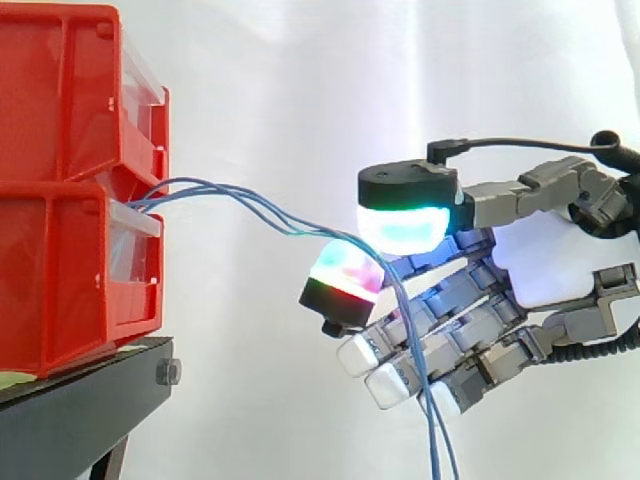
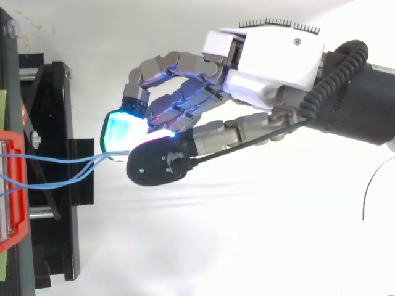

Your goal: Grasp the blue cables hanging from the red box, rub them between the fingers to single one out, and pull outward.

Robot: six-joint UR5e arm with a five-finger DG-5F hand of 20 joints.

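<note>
Several thin blue cables (image 1: 230,195) come out of the gap between two stacked red bins (image 1: 60,270) and run rightward, drawn out to the hand (image 1: 545,255). The hand is curled: a cyan-green glowing pad (image 1: 405,225) above and a magenta-green pad (image 1: 345,270) below pinch the cables between them. Past the pinch the cables drop down in front of the other curled fingers and leave the bottom edge. From above, the cables (image 2: 62,161) stretch from the red bin (image 2: 15,185) to the glowing pad of the hand (image 2: 271,58).
The bins sit on a black stand (image 1: 80,410) at the left, with its frame (image 2: 55,123) seen from above. A white curtain fills the background. The arm comes in from the right.
</note>
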